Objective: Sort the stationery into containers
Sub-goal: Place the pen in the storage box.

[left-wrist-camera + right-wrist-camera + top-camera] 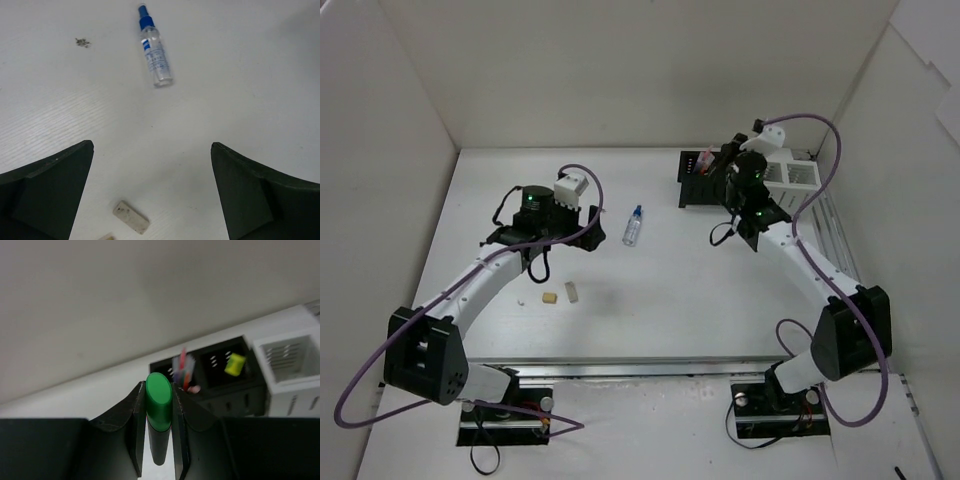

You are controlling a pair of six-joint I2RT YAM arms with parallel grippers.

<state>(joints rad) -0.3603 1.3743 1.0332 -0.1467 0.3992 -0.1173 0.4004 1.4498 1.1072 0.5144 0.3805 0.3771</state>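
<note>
Right gripper (pixel 158 388): jaws clamped on 1 green-capped highlighter (pixel 159 402). Its black body runs along the gap between the fingers and the cap pokes out past the tips.

The top view has that gripper up at the black organiser (pixel 700 186), far right of the table (pixel 670 300). In the wrist view the organiser sits just beyond the cap.

Organiser has 2 compartments:
- The left 1 holds thin pens (pixel 182 368), red and orange visible. They're blurred, so I can't count them.
- The right 1 holds a yellow-capped highlighter (pixel 234 364), tilted.

A white perforated bin (pixel 287 360) sits touching or just beside the organiser's right side. Can't tell its contents.

Left gripper (pixel 152 147): jaws wide apart, holding nothing, above bare table on the left half.

Loose items on the left side:
- A clear bottle (pixel 156 55) with a blue cap lies on its side ahead of the left gripper, well apart from the fingers.
- A white eraser (pixel 131 217) lies flat between and below the 2 fingers.
- A tan eraser (pixel 550 298) lies just beside the white 1, nearly cut off at the wrist view's bottom edge.
</note>
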